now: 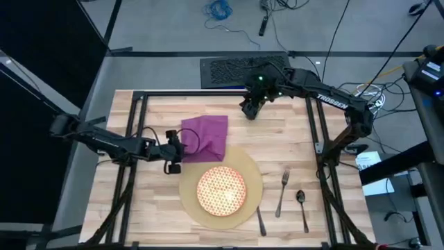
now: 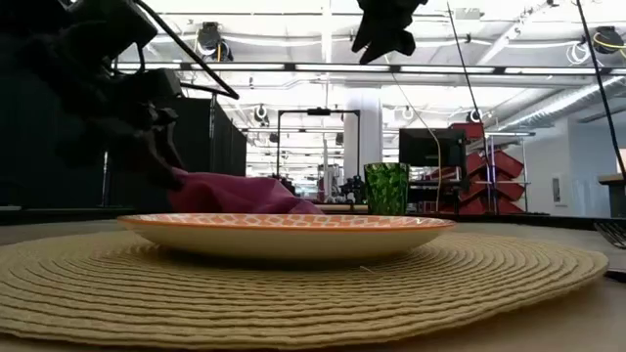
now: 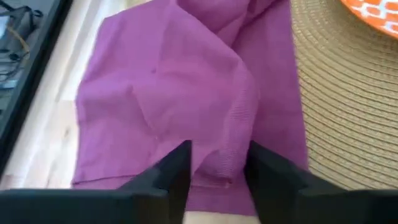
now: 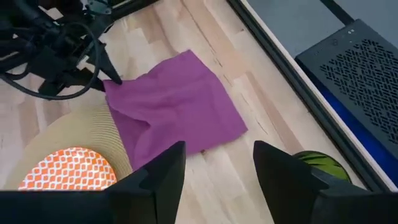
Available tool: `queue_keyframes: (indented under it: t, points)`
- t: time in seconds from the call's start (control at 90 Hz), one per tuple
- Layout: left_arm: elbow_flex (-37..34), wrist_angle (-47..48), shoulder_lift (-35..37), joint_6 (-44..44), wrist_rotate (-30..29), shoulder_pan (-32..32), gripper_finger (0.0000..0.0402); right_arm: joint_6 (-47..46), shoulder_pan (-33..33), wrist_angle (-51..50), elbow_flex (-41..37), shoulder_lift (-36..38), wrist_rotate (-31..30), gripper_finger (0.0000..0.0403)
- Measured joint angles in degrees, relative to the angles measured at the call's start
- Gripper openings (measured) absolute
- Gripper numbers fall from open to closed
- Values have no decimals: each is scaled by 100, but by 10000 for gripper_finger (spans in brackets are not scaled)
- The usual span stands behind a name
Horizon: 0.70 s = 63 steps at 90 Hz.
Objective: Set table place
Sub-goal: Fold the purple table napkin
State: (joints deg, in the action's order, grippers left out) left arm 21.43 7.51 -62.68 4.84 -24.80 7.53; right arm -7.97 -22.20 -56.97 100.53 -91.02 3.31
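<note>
A round tan mat (image 1: 220, 189) lay on the table (image 1: 291, 132) near its front edge, holding 1 patterned plate (image 1: 222, 190). A purple napkin (image 1: 207, 137) overlapped its far-left rim. The left gripper (image 1: 180, 144) seemingly pinched the napkin's edge. The right gripper (image 1: 248, 110) hovered open above a green cup (image 4: 323, 163).

In the low view the napkin (image 2: 240, 196) lies mostly hidden behind the plate (image 2: 289, 233). The right pincer (image 4: 214, 180) covers much of the green cup (image 4: 320, 165). The left wrist view cuts off the mat (image 3: 348, 99).
</note>
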Motion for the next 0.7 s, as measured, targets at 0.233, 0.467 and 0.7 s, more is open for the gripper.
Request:
queue_keyframes:
  t: [0.233, 0.467, 0.7]
  points:
    - [0, -22, 1, -180, -13, 15, 2, -44, 0, -30, 0, 132, -2, 176]
    - [0, 981, 34, -979, 7, 310, 0, -56, -13, -169, 0, 189, -26, 176]
    - [-4, 1280, 34, -1730, 62, 1039, 0, 5, -94, -177, 0, 189, -28, 176]
